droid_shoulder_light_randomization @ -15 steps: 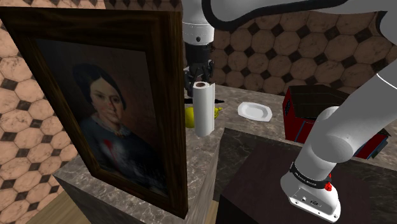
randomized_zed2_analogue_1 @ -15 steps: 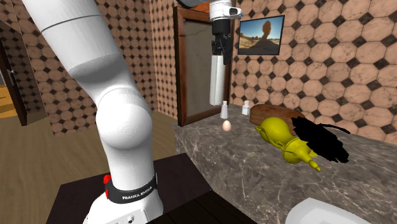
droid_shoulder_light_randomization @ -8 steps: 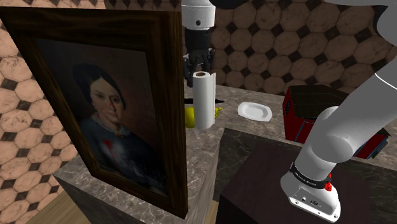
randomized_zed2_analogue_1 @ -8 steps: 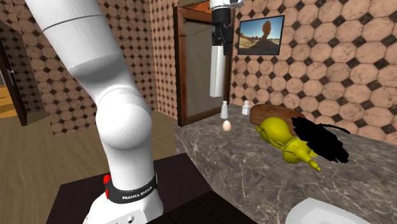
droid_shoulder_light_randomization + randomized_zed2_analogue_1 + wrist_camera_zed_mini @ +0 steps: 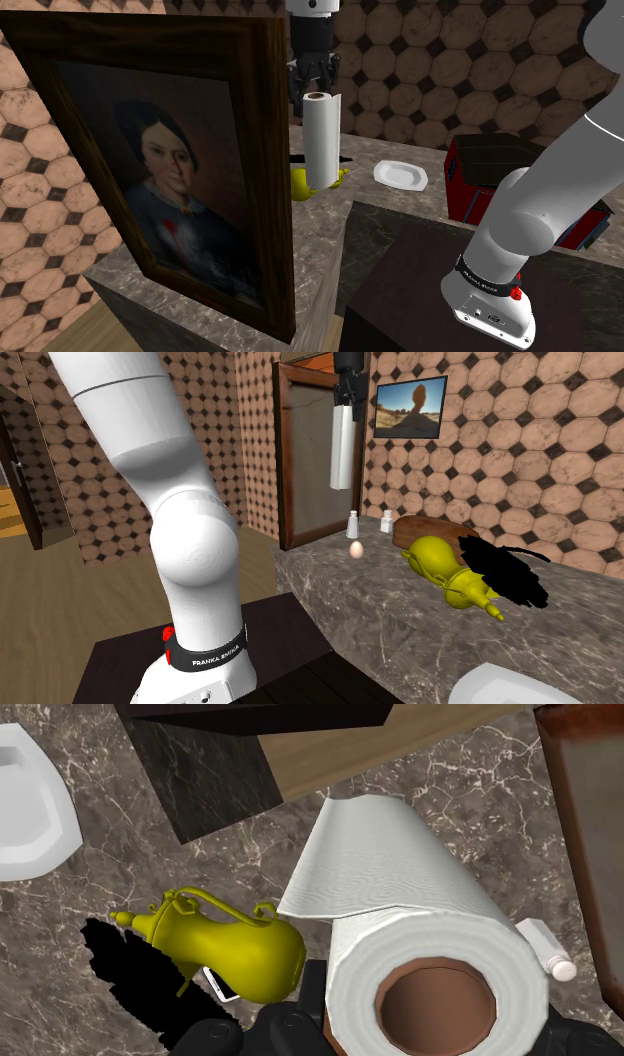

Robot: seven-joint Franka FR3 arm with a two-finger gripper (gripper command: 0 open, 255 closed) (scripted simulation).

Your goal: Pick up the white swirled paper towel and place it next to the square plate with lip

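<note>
My arm climbs from the stand at the shoulder view's lower right and arcs out past the top edge. My wrist drops straight down, gripper [image 5: 314,88] pointing at the marble counter [image 5: 322,250]. My fingers [image 5: 312,996] pinch the top of the white paper towel roll [image 5: 321,140]. It hangs upright, clear of the counter, off to one side of the yellow pitcher [image 5: 235,952]. The white square plate [image 5: 401,176] sits apart, toward the shoulder view's right.

end effector [image 5: 315,84] aloft, tight on paper towel [image 5: 320,142]
</note>
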